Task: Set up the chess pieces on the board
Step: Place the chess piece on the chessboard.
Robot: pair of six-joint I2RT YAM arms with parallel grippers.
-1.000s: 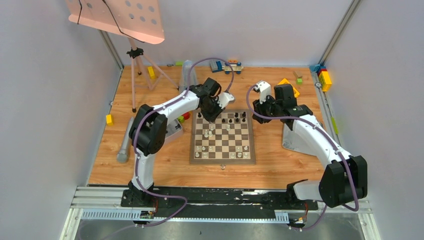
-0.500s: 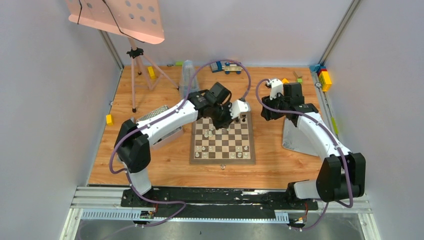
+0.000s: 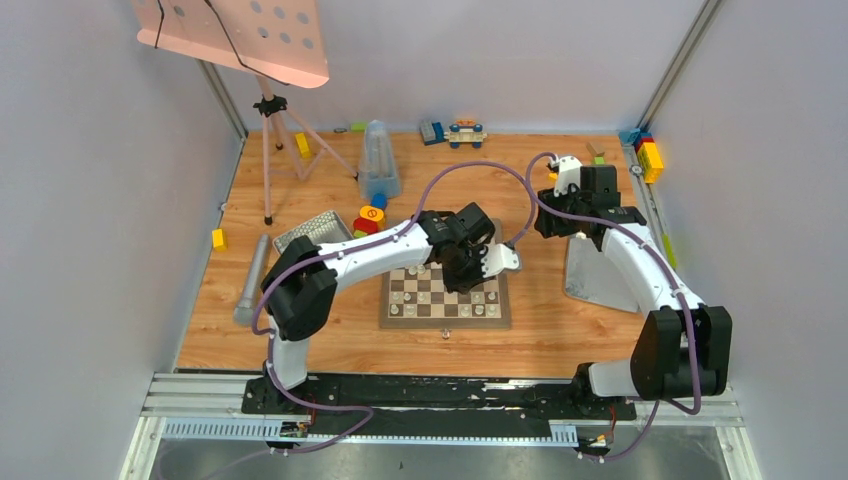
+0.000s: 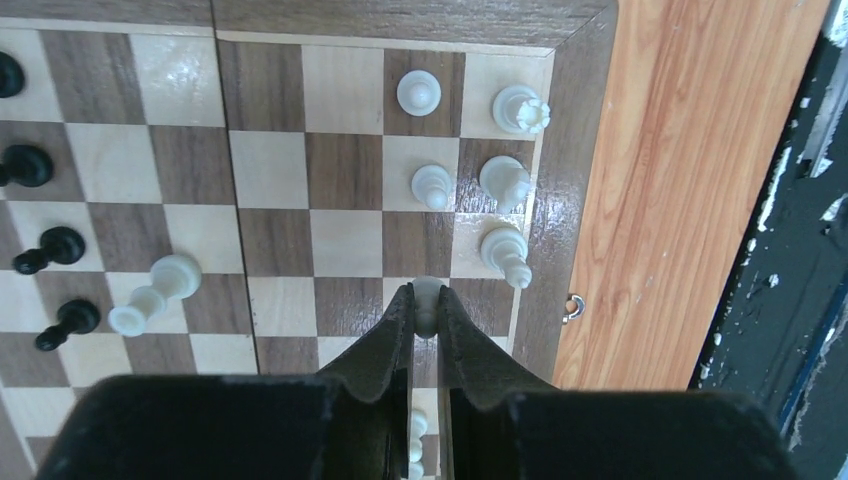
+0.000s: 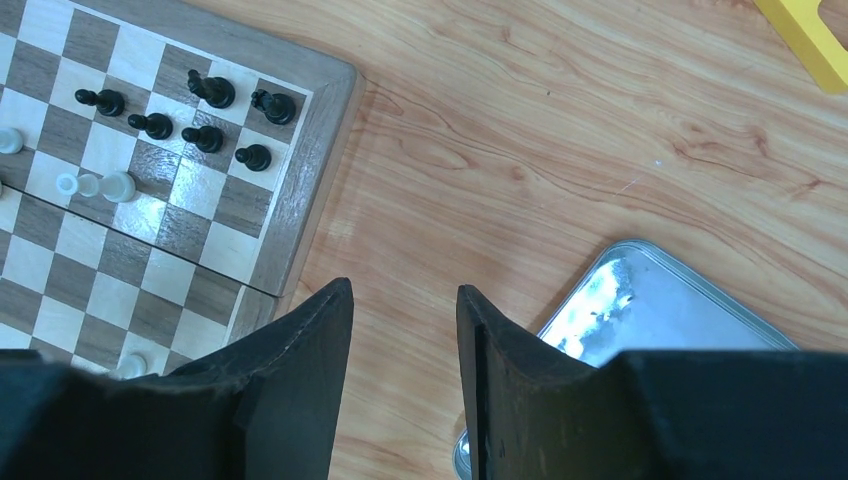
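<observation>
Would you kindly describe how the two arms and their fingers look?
The left arm and right arm have white links with bulky black joints, and a purple cable runs along each. The fingers are black and taper to blunt tips.

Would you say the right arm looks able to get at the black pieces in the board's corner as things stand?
Probably yes: the right tool hangs open and empty beside that corner, with nothing between it and the black pieces.
</observation>
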